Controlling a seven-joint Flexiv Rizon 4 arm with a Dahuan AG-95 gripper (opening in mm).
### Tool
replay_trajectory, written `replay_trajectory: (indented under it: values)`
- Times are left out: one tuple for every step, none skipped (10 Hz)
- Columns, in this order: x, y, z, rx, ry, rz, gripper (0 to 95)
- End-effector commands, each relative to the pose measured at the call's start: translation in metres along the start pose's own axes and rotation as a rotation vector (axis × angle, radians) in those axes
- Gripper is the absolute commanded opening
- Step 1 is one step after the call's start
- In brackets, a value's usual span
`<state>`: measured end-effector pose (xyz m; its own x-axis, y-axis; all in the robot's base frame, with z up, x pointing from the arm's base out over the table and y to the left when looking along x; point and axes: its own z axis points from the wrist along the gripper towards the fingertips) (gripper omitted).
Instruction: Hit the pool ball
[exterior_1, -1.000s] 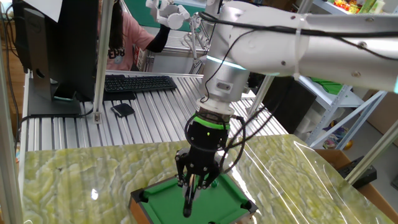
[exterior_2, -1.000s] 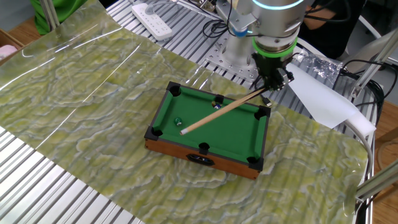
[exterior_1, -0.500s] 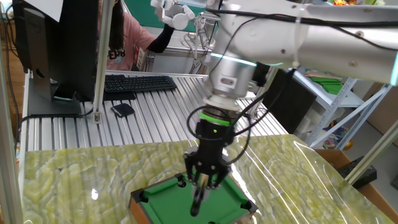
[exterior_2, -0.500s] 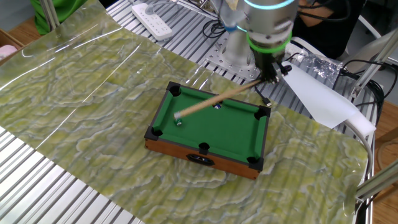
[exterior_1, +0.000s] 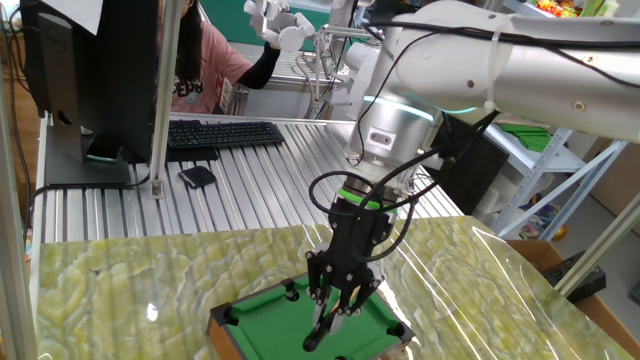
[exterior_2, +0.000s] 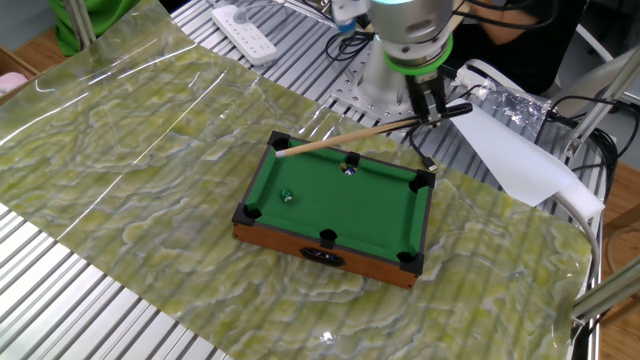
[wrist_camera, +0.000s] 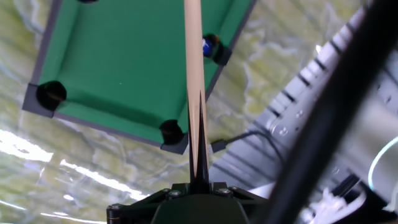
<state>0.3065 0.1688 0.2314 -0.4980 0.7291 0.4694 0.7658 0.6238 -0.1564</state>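
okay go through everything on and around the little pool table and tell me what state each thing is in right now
gripper: shut on the cue stick
cue stick: held, tip over the table's back corner
pool ball: resting on the felt, apart from the cue
second ball: resting by a side pocket
pool table: flat on the mat

Cue stick tip cut off — hand view's top edge, pool table cropped there too.

A miniature pool table sits on a mat spread over the counter. On its felt, the pool ball lies near the left end rail, well apart from a second ball beside the far middle pocket. The cue stick slants above the far rail, its tip over the far-left corner pocket. A power strip lies behind.
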Motion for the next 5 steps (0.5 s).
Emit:
replay_trajectory:
  values:
    - [0.0014, 0.0009, 0.0032, -0.001, -0.007, -0.013, 0.0]
    - [0.0014, 0.0009, 0.0031, -0.002, -0.009, -0.015, 0.0]
    - [0.0014, 0.0009, 0.0031, -0.002, -0.01, -0.022, 0.0]
    - [0.0014, 0.0009, 0.0031, -0.004, -0.012, -0.033, 0.0]
    - [0.0013, 0.0009, 0.0031, -0.007, -0.012, -0.042, 0.0]
